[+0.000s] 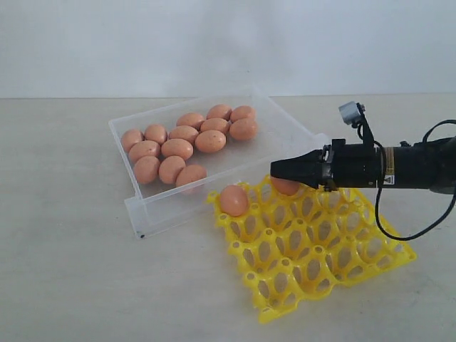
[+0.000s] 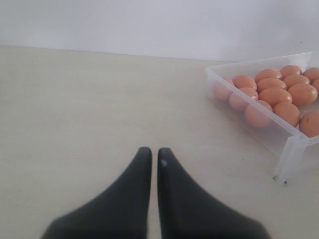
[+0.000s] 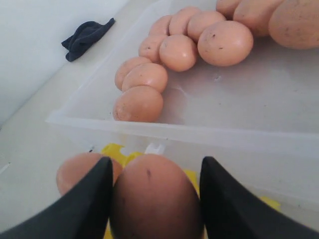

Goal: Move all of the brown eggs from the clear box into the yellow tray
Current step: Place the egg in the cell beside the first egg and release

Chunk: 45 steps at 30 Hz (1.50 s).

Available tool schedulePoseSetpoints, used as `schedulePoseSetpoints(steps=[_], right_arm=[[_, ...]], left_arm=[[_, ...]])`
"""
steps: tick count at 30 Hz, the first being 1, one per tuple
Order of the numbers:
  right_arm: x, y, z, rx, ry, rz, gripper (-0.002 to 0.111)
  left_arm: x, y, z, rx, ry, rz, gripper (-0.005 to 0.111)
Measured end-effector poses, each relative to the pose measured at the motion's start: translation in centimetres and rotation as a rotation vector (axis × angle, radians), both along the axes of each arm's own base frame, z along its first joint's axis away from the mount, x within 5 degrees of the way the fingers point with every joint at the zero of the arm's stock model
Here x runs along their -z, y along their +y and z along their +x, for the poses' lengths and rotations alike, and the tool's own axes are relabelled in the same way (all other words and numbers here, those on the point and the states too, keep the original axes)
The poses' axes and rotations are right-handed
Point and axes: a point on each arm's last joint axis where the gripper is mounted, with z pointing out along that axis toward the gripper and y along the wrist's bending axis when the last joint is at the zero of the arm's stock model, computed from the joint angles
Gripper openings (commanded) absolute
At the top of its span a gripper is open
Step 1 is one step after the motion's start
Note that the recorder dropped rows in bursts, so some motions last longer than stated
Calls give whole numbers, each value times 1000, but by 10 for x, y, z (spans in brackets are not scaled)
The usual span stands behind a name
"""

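Egg: smooth speckled oval, right gripper clamping | tray: yellow lattice

A pale beige table carries the clear box toward the back and the yellow tray just in front of it, to the right.

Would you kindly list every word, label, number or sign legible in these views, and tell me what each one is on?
On the right arm: a small yellow-and-black sticker, too small and blurred to read.
On the brown eggs, the clear box and the yellow tray: no writing visible in any view.
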Motion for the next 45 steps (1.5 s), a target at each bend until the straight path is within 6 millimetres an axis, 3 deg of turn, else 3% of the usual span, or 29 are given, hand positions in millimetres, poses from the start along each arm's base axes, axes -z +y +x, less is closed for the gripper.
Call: schedulePoseSetpoints(steps=[7,13,16,20,24,33,35,37,39,45], right_arm=[[-1,1,0,-18,-36,-24,0],[-31,3,1,-27,-146,-62,0],[-43,13,0,-53,-187,-66,0],[-42,46,-5,-145,-213,-89,0],[-31,74,-7,-186,-239,-227,0],[-25,75,-6,-177,-240,-309,0],[-25,75,-6,-177,-240,-309,10],[-25,75,-6,-175,-239,-308,37],[-25,75,-6,-171,-239,-306,54],[-28,75,-2,-119,-249,-278,54]], left_arm=[[0,0,0,0,0,0,4],[0,0,0,0,0,0,4],[0,0,0,0,0,0,4],[0,0,0,0,0,0,4],[0,0,0,0,0,0,4],[0,0,0,0,0,0,4],[0,0,0,0,0,0,4],[0,0,0,0,0,0,4],[0,0,0,0,0,0,4],[0,0,0,0,0,0,4]])
